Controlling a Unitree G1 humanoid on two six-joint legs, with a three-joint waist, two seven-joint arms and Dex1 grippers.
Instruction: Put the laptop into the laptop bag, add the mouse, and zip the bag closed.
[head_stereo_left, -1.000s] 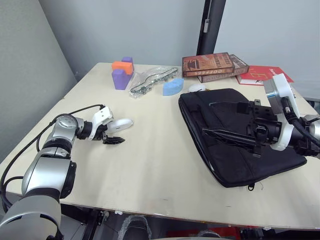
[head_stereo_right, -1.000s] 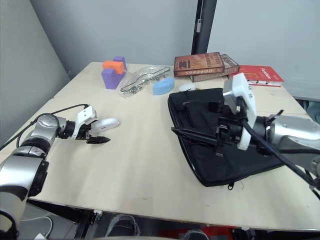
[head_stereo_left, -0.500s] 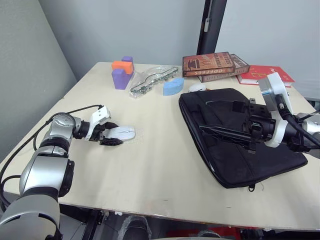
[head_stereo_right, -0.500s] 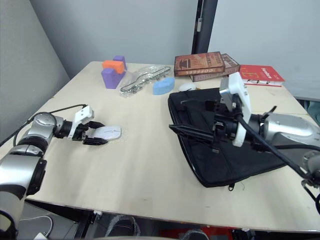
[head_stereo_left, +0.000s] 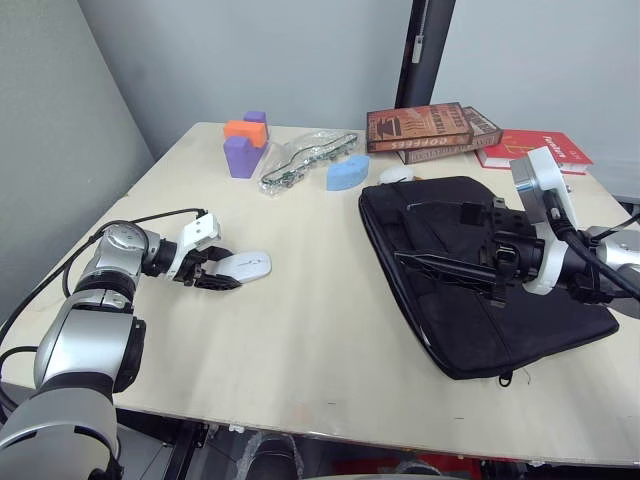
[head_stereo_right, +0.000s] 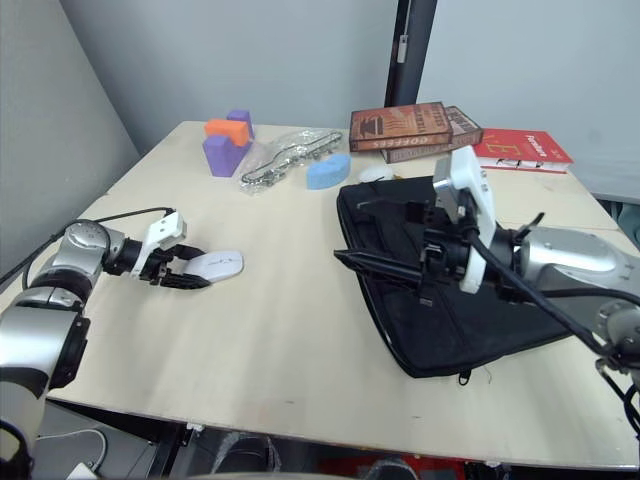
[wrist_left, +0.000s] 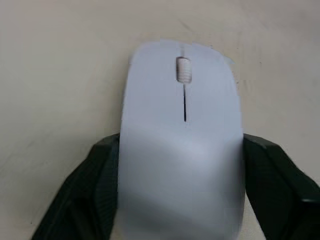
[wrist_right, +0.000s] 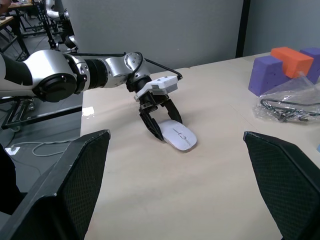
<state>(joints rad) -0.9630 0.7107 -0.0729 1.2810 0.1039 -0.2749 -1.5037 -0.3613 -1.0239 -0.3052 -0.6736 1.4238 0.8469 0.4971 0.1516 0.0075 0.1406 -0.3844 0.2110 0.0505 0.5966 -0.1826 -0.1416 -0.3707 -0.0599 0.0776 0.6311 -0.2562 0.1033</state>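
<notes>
The white mouse (head_stereo_left: 247, 265) lies flat on the table's left part. My left gripper (head_stereo_left: 218, 276) is shut on its rear end, a black finger (wrist_left: 85, 200) pressed to each side of the mouse (wrist_left: 182, 150). The right wrist view also looks across at this mouse (wrist_right: 179, 136) and the left gripper (wrist_right: 161, 124). At the right, the black laptop bag (head_stereo_left: 520, 310) lies flat. My right gripper (head_stereo_left: 450, 245) hovers over its middle, open, fingers pointing left with nothing between them. The laptop is hidden.
Behind the bag are a matte white lump (head_stereo_left: 395, 175), stacked brown books (head_stereo_left: 420, 128) and a red book (head_stereo_left: 535, 148). At the back left stand purple and orange blocks (head_stereo_left: 243, 145), a clear packet of metal parts (head_stereo_left: 305, 160) and a blue piece (head_stereo_left: 346, 172).
The left gripper's fingers have come round the mouse's rear end, and the mouse now lies slightly nearer the table's front edge. My right gripper has drifted a little leftward over the bag.
</notes>
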